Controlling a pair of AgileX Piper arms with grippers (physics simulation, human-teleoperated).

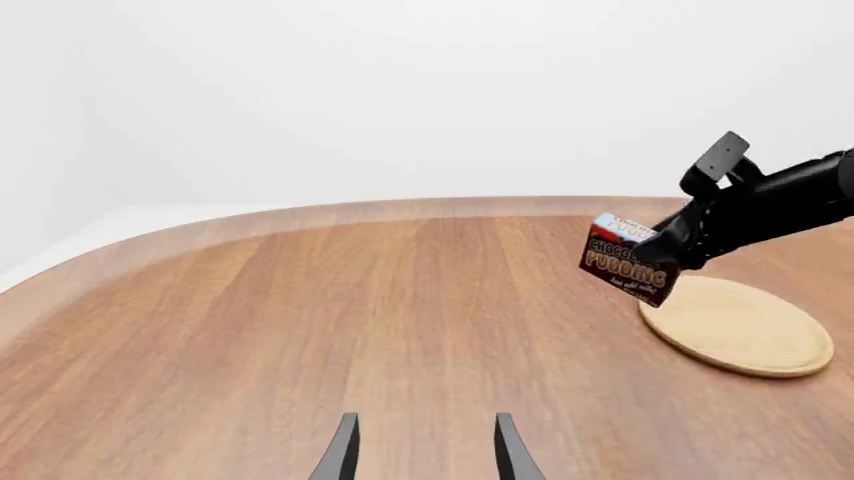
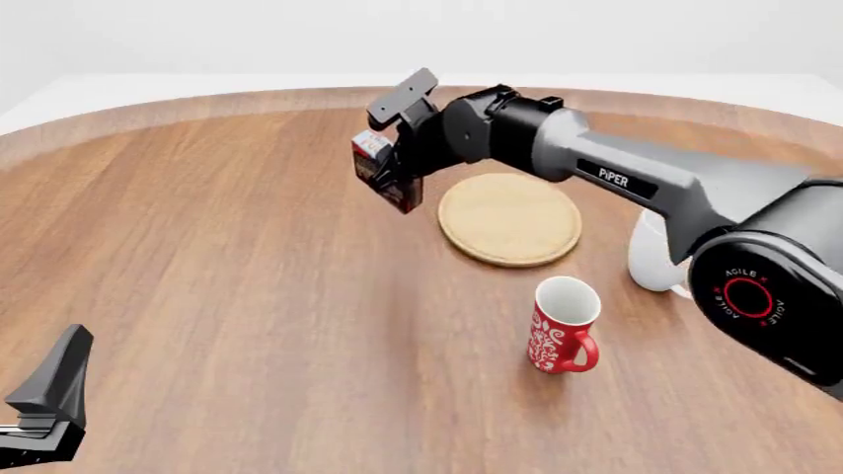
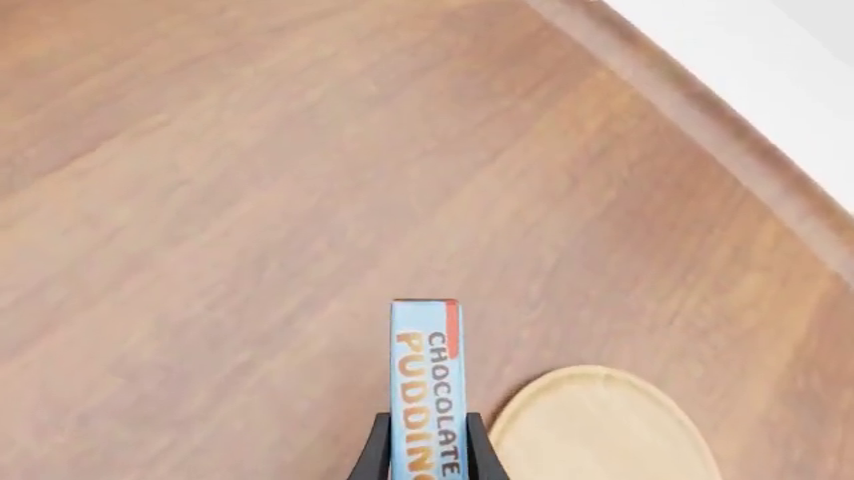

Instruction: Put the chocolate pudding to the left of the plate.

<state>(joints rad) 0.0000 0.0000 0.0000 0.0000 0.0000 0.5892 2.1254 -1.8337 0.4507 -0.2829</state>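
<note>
I see my right tool (image 2: 395,178) pinching the pudding (image 2: 385,170) and holding it tilted in the air, above the counter (image 2: 237,296) just to the left of the plate (image 2: 511,219). My left tool (image 1: 420,455) is low and near me, its fingers spread, holding nothing. A red mug (image 2: 564,326) stands in front of the plate.

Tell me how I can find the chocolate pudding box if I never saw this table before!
Start at the round wooden plate near the middle of the table. Just left of it, the right gripper holds the chocolate pudding tilted in the air, jaws shut on it. It's a small dark brown carton with orange lettering, unlike the red mug and white mug.
</note>
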